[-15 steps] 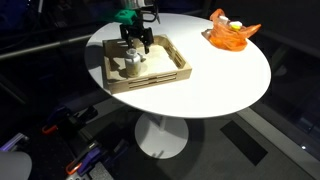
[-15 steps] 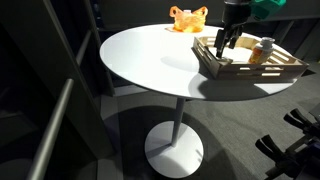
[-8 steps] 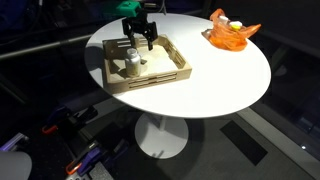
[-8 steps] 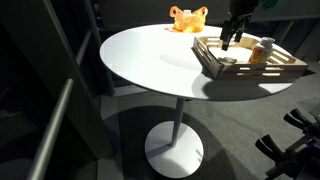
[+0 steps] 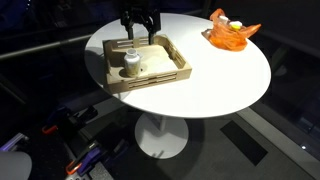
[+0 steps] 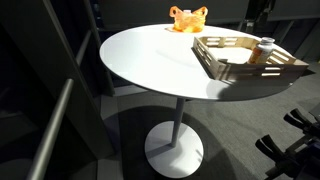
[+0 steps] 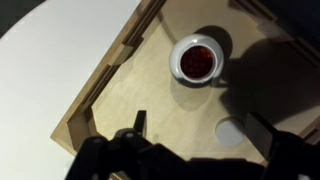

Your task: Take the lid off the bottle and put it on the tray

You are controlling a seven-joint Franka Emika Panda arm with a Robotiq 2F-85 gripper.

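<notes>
Shows the gripper (image 5: 139, 38) released and empty above the tray (image 5: 150, 83), lid (image 7: 229, 131) lying near the open bottle (image 7: 196, 60).

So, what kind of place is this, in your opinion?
Probably a lab or office corner rather than a home. A round white table stands on a dark floor, with a silver-grey metal rail beside it and gear with orange parts below.

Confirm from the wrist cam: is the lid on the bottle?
No, the bottle stands open, showing red contents, and the lid lies flat on the tray floor beside it.
</notes>
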